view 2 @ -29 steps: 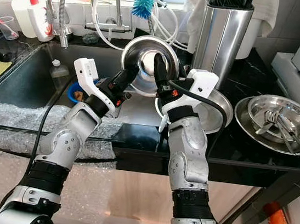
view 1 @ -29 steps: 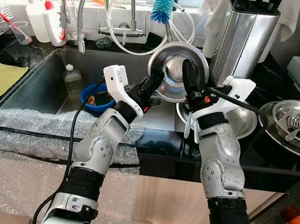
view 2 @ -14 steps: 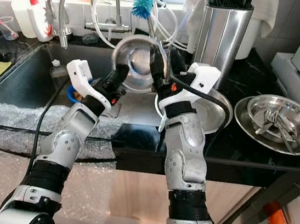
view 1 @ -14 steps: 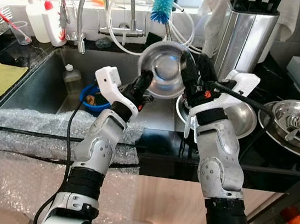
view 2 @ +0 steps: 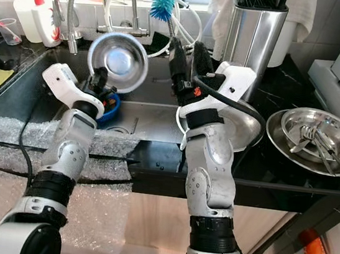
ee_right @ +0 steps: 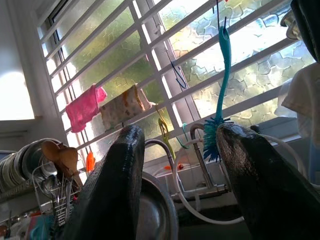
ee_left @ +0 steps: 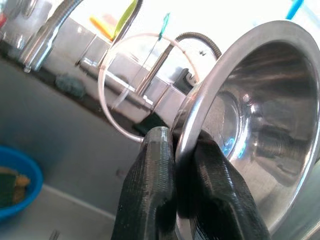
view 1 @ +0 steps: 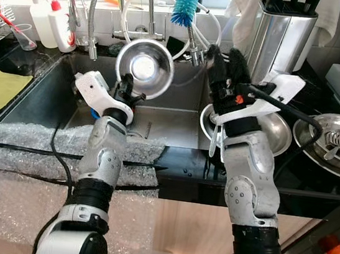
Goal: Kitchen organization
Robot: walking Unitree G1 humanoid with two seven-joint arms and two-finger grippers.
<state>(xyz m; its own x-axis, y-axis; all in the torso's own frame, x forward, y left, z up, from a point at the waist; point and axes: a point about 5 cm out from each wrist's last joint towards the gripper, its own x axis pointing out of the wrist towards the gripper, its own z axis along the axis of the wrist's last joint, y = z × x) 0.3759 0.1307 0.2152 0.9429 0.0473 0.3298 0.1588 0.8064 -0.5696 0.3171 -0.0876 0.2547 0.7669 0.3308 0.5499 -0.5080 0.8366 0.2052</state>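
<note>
A shiny steel bowl (view 1: 144, 68) hangs tilted on its side above the sink, its hollow facing me. My left gripper (view 1: 127, 89) is shut on the bowl's lower rim; in the left wrist view the two black fingers (ee_left: 155, 170) pinch the rim (ee_left: 186, 131) between them. My right gripper (view 1: 224, 62) is raised to the right of the bowl, apart from it, open with nothing between its fingers (ee_right: 107, 195). In the right wrist view it points up toward the window and the teal brush (ee_right: 220, 85).
The sink (view 1: 170, 124) holds a blue bowl (view 2: 108, 102) with a sponge. Behind it stand a faucet (view 1: 101, 5), hoses and soap bottles (view 1: 55, 21). A knife block (view 1: 279, 35) stands at the back right. Steel plates and bowls (view 1: 334, 139) crowd the right counter. Bubble wrap (view 1: 29, 146) covers the front edge.
Both grippers held the bowl over the sink's right side. The right gripper has let go and opened. The left arm has carried the bowl to the left.
</note>
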